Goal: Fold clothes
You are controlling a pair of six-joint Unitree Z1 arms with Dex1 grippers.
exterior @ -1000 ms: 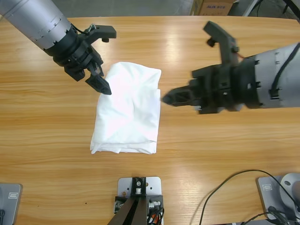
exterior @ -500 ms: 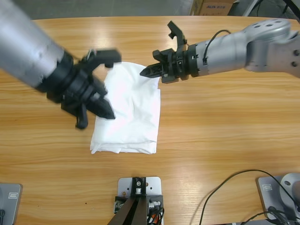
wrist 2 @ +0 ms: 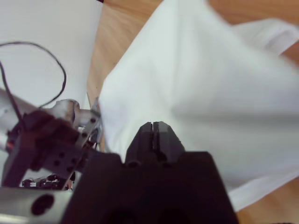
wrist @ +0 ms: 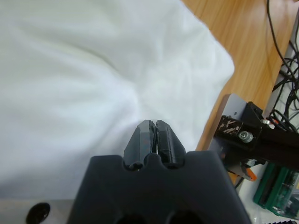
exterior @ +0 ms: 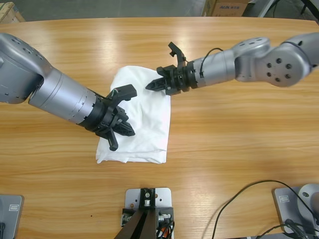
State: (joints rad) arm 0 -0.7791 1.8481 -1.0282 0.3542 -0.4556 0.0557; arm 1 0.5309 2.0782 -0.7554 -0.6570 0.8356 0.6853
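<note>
The T-shirt (exterior: 137, 117) lies folded into a rough upright rectangle near the middle of the wooden table (exterior: 239, 149), plain white, with soft creases across its surface and its lower edge slightly uneven. It rests flat on the wood, one layer over another, and both arms are down on it.

The left gripper (exterior: 122, 130) comes in from the left side on a thick silver forearm and sits over the shirt's lower left part, low against the cloth. In the left wrist view its two black jaws are pressed together tip to tip, with the left gripper (wrist: 153, 128) resting right at the white fabric (wrist: 93, 84), which puckers around the tips. Whether any cloth is caught between them I cannot tell. Beyond the shirt's corner in that view is bare table and the rig's black hardware with cables.

The right gripper (exterior: 152, 85) reaches in from the right on a long, slim forearm, its tips at the shirt's upper edge, a little right of the upper middle. The right wrist view shows the right gripper (wrist 2: 155, 127) with its jaws likewise closed against each other, pointing down onto the white cloth (wrist 2: 210, 84), whose folded edge runs diagonally across the frame with wood beside it.

The two grippers stand well apart, one at the top, one at the lower left.
</note>
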